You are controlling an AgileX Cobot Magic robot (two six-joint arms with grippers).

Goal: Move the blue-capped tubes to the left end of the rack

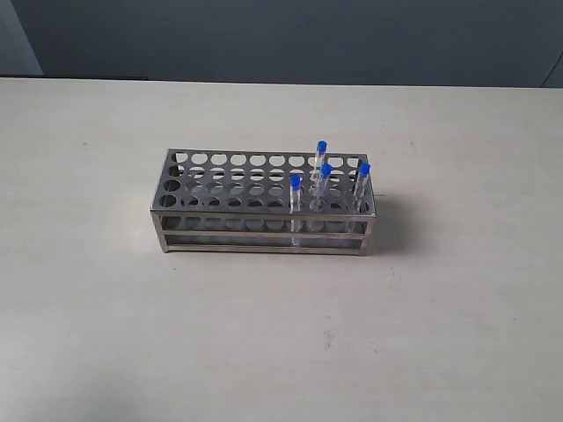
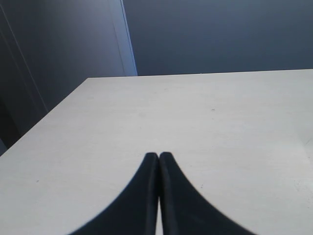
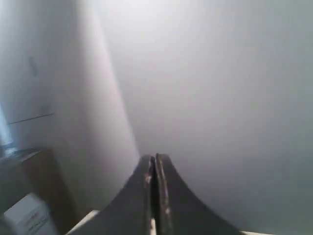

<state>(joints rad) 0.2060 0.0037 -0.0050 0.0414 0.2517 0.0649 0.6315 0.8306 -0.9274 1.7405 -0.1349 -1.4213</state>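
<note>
The steel rack [image 1: 229,180] stands in the middle of the pale table in the exterior view. Several clear blue-capped tubes stand upright in holes at its right end: one at the back [image 1: 321,148], one in the middle [image 1: 326,170], one at the front [image 1: 296,183] and one at the far right [image 1: 364,169]. Neither arm shows in the exterior view. My left gripper [image 2: 158,155] is shut with nothing in it, over bare tabletop. My right gripper [image 3: 153,157] is shut too, empty, facing a grey wall. Neither wrist view shows the rack.
The table [image 1: 106,308] is pale and wide around the rack. A dark wall runs behind its far edge [image 1: 281,83]. In the right wrist view a white box [image 3: 27,215] sits low beside a brown surface.
</note>
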